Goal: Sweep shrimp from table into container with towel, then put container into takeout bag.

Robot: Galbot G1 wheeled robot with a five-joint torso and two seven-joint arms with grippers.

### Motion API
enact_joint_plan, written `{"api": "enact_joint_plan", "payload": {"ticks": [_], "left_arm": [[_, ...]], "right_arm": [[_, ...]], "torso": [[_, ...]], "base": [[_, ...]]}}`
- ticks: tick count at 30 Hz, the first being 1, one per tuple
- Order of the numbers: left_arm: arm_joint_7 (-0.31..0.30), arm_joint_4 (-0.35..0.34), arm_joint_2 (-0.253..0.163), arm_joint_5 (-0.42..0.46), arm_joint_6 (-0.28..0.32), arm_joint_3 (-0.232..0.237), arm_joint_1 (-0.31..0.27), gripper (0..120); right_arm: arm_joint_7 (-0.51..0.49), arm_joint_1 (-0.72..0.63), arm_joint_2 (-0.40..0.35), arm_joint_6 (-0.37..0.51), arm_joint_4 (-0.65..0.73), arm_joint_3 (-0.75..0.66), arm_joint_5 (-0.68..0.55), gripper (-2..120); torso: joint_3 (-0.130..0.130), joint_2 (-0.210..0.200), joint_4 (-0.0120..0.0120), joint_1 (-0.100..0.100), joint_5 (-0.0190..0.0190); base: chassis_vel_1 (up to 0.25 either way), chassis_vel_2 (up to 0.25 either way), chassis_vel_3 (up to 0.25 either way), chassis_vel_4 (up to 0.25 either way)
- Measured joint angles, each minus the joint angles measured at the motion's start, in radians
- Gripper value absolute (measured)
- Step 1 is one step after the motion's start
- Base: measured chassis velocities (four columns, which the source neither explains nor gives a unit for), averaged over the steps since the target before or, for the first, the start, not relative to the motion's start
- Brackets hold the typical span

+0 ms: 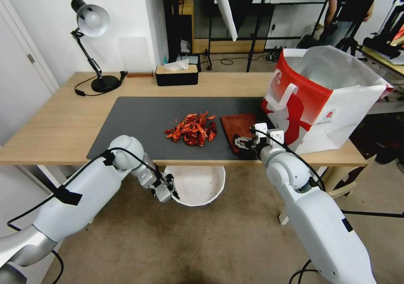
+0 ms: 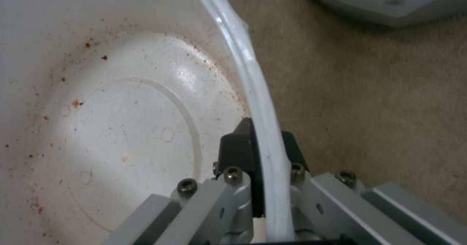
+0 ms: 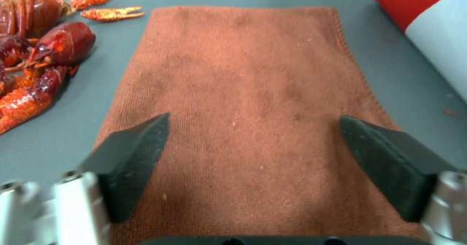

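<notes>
A pile of red-orange shrimp point(image 1: 192, 130) lies on the dark grey mat of the table point(image 1: 54, 120). Right of the pile, the rust-red towel point(image 1: 238, 128) lies flat on the mat; the right wrist view shows the towel point(image 3: 253, 102) with shrimp point(image 3: 39, 62) beside it. My right gripper point(image 1: 244, 143) hovers open over the towel's near end, its fingers point(image 3: 136, 154) spread wide above the cloth. Below the table's front edge, my left gripper point(image 1: 170, 189) is shut on the rim of the white container point(image 1: 198, 186). That rim point(image 2: 258, 102) runs between the pads point(image 2: 238, 150). The red and white takeout bag point(image 1: 324, 94) stands open at the table's right end.
A black tissue box point(image 1: 176, 74) and a desk lamp point(image 1: 93, 44) stand along the table's far edge. Tan carpet point(image 1: 210, 242) lies below the held container. Stands, cables and a person are in the room behind.
</notes>
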State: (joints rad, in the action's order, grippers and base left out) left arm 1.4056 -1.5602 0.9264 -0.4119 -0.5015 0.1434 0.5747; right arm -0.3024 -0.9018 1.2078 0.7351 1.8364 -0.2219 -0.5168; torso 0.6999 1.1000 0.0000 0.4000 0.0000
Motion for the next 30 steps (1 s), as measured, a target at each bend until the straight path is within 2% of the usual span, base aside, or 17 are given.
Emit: {"api": "enact_joint_plan", "payload": {"ticks": [2,3,6,7,11,16,19,23,30], "left_arm": [[-0.001,-0.001,0.002,0.000,-0.001,0.001,0.002,0],[-0.001,-0.001,0.002,0.000,-0.001,0.001,0.002,0],[-0.003,0.000,0.005,0.000,-0.005,0.003,0.007,0],[-0.003,0.000,0.005,0.000,-0.005,0.003,0.007,0],[-0.009,0.004,0.005,-0.001,-0.013,0.004,0.008,0],[-0.015,0.007,0.005,-0.001,-0.017,0.004,0.008,0],[-0.021,0.009,0.005,-0.001,-0.022,0.004,0.008,0],[-0.026,0.009,0.004,0.000,-0.025,0.002,0.010,0],[-0.027,0.008,0.001,0.000,-0.025,-0.005,0.018,0]], "right_arm": [[-0.008,0.000,0.008,0.000,-0.010,0.002,-0.005,77],[-0.008,0.000,0.008,0.000,-0.010,0.002,-0.005,77],[-0.019,-0.013,0.020,-0.003,-0.012,-0.006,-0.006,62],[-0.019,-0.013,0.020,-0.003,-0.012,-0.006,-0.006,62],[-0.027,-0.017,0.019,-0.004,-0.015,-0.016,-0.017,43],[-0.029,-0.019,0.019,-0.005,-0.015,-0.019,-0.022,31],[-0.037,-0.024,0.021,-0.005,-0.010,-0.023,-0.036,15],[-0.049,-0.029,0.024,-0.005,-0.004,-0.029,-0.053,7],[-0.085,-0.031,0.021,-0.003,0.016,-0.047,-0.116,6]], "torso": [[0.000,0.000,0.0000,0.000,0.0000],[0.000,0.000,0.0000,0.000,0.0000],[0.000,0.000,0.0000,0.000,-0.0002],[0.000,0.000,0.0000,0.000,-0.0002],[0.000,0.000,-0.0001,0.000,-0.0002],[0.000,0.000,0.0001,0.000,-0.0001],[0.000,0.000,0.0001,0.000,-0.0001],[0.000,0.000,0.0003,0.000,0.0002],[0.000,0.000,0.0001,0.000,0.0002]], "base": [[0.000,0.000,0.000,0.000],[0.000,0.000,0.000,0.000],[0.000,0.000,0.000,0.000],[0.000,0.000,0.000,0.000],[0.000,0.000,0.000,0.000],[0.000,0.000,0.000,0.000],[0.000,0.000,0.000,0.000],[0.000,0.000,0.000,0.000],[0.000,0.000,0.000,0.000]]}}
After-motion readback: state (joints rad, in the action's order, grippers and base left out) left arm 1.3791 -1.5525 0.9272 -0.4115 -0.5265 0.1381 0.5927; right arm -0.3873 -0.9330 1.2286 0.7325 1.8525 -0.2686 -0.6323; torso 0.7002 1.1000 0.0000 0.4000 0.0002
